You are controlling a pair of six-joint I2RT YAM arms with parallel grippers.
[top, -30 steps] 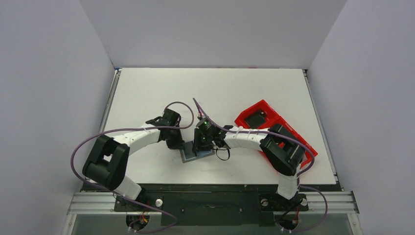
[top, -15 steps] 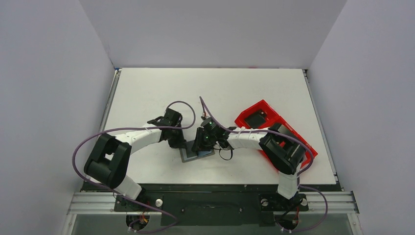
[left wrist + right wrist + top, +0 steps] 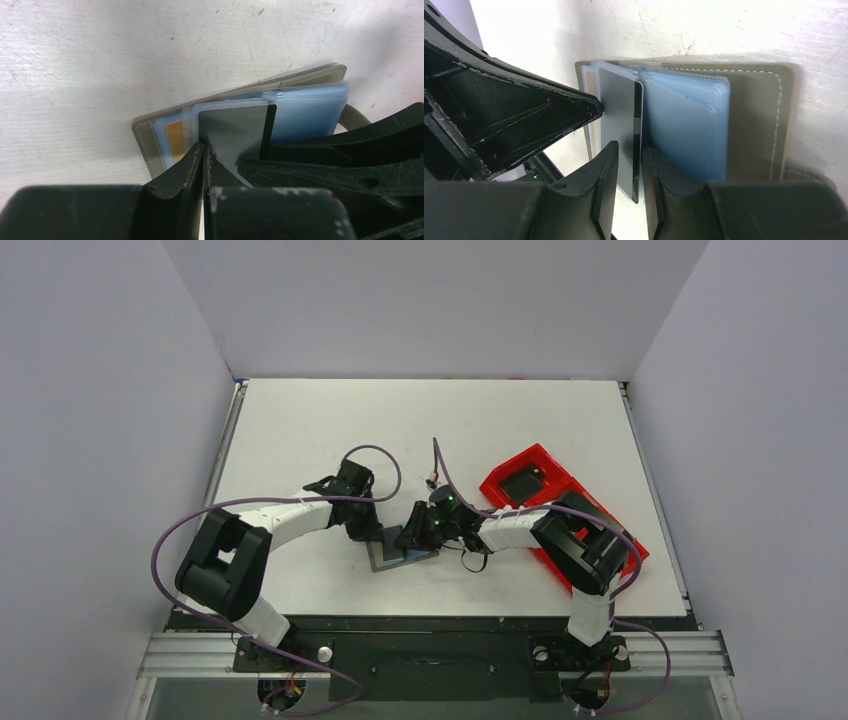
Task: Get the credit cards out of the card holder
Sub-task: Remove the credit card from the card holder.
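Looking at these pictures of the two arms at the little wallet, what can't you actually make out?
- Top view: the card holder is small and half covered by both arms.
- Right wrist view: the grey card runs down between the jaws, its lower end partly hidden.
- Left wrist view: the orange card shows only a sliver; sleeves cover the rest.
- How many cards remain: not countable.

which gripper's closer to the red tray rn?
Right. The right gripper sits at the card holder, just left of the red tray; the left gripper is farther left.

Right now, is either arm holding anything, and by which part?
Right fingers pinch a dark grey card by its near edge, part out of the open card holder. Left fingers are shut, tips pressing the holder; no grip visible.
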